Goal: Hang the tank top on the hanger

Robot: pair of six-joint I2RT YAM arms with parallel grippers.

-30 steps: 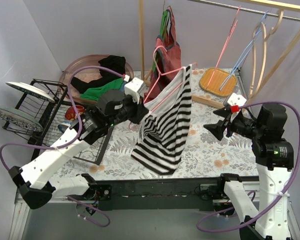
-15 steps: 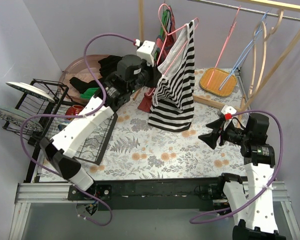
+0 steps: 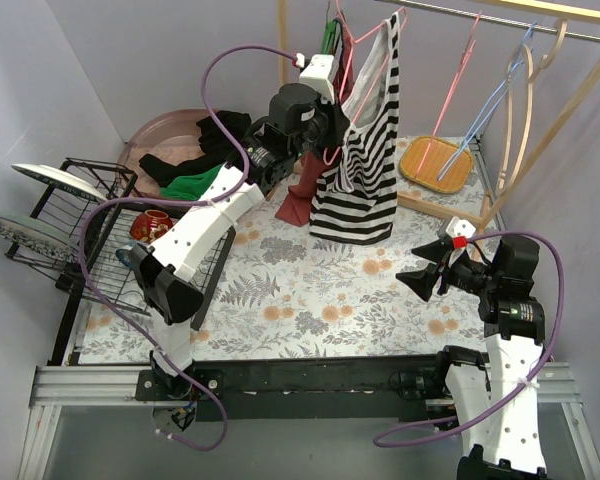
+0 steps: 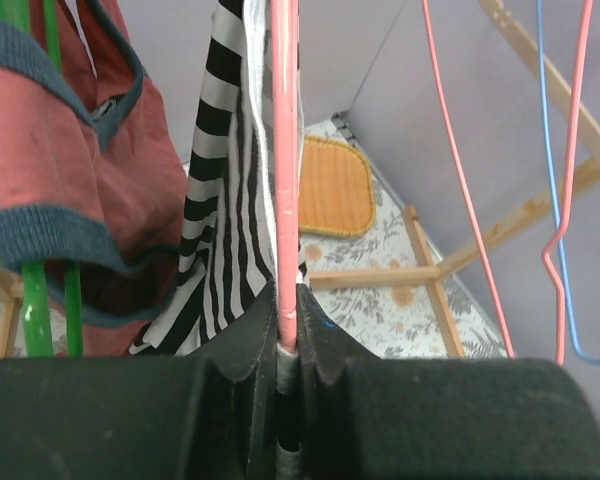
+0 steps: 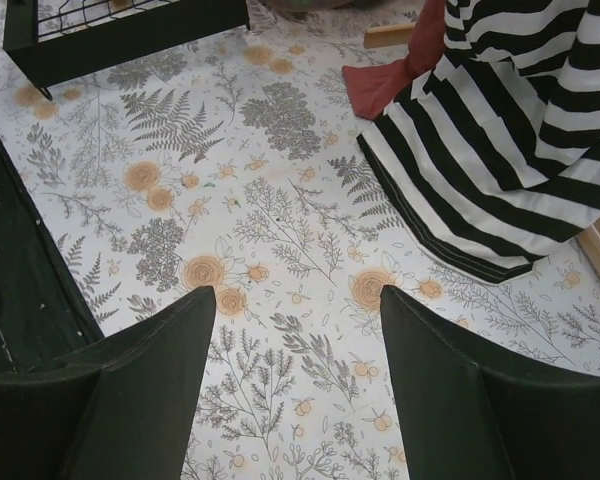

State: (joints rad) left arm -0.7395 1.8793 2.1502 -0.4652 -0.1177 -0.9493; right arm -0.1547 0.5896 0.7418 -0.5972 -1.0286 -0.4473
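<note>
Up at the back, close under the metal rail (image 3: 500, 22), carries the load now: with the left gripper (image 4: 288, 330) pinched tight on the wire of the pink hanger (image 4: 285, 170), lifts it well above where it hung a second ago, low over the middle of the floral table (image 3: 280, 290). Keeps the striped tank top (image 3: 358, 185) draped on that hanger, a white-trimmed strap apparently over the frame's upper end, body hanging straight down beside the red tank top (image 4: 60, 200) (hem near the tabletop in the right wrist view; touching or not, cannot tell). Crops the hook at the top edge of the overhead view, so cannot say whether caught on the rail yet. Leaves the right gripper (image 5: 295, 300) spread wide and holding nothing, lower than before, well apart from the fabric. Reads as dressing only half done, with hanging-up as the step in hand. Calls for checking that both straps sit on the frame before letting go, lest the top slide off one side.
</note>
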